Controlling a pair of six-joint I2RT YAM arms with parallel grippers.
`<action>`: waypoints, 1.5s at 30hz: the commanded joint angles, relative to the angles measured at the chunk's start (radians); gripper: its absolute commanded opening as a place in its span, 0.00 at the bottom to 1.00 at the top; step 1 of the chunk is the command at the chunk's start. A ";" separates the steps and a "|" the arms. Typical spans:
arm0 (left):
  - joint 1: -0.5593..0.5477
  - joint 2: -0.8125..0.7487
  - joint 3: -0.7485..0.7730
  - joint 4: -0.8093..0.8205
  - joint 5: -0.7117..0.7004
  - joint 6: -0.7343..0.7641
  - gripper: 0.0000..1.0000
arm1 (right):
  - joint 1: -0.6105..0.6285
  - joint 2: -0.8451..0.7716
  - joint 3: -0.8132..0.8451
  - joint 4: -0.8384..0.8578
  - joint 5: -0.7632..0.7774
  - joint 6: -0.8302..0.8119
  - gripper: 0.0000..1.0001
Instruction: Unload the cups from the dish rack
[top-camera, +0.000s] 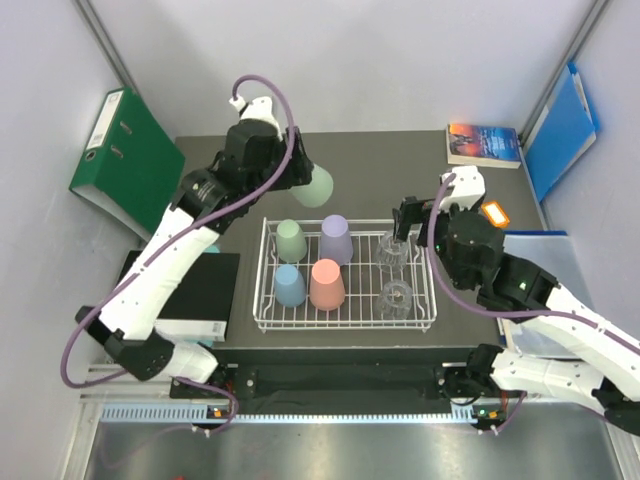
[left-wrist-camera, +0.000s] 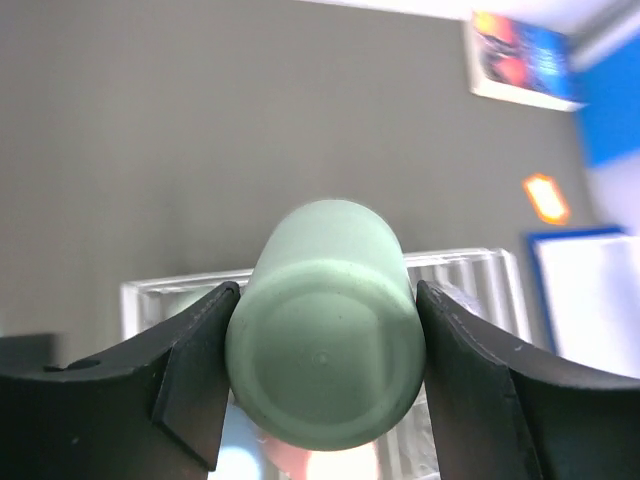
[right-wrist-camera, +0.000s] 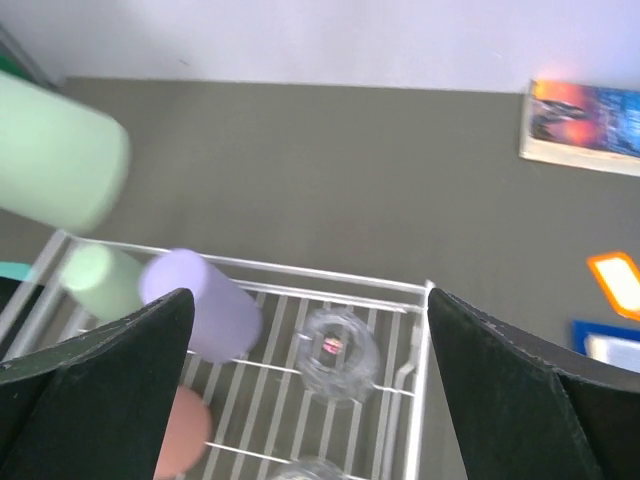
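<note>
The left fingers (left-wrist-camera: 190, 385) grip a green cup (left-wrist-camera: 325, 360) by its sides, holding it tilted in the air above the surface (top-camera: 400, 160), just beyond the far edge of the rack (top-camera: 262, 300). In the rack, a second green cup (top-camera: 291, 240), a lilac cup (top-camera: 336, 238), a blue cup (top-camera: 289, 285) and a pink cup (top-camera: 327, 284) stand upside down, with two glasses (top-camera: 397, 296) at the right end. The right fingers (right-wrist-camera: 120, 350) are spread wide and empty above the far glass (right-wrist-camera: 333, 350).

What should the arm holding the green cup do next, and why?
Probably hold the green cup out to the open right pincer, then let go once that grips it. The left pincer grips it in the air, lifted clear of the rack.
</note>
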 joint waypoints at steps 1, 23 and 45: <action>0.144 -0.163 -0.221 0.390 0.464 -0.205 0.00 | -0.055 -0.018 0.075 0.098 -0.163 0.062 1.00; 0.271 -0.127 -0.758 1.527 1.047 -0.900 0.00 | -0.385 0.040 -0.014 0.518 -1.021 0.422 0.82; 0.304 -0.230 -0.528 0.704 0.618 -0.355 0.99 | -0.436 0.106 0.177 0.161 -0.770 0.310 0.00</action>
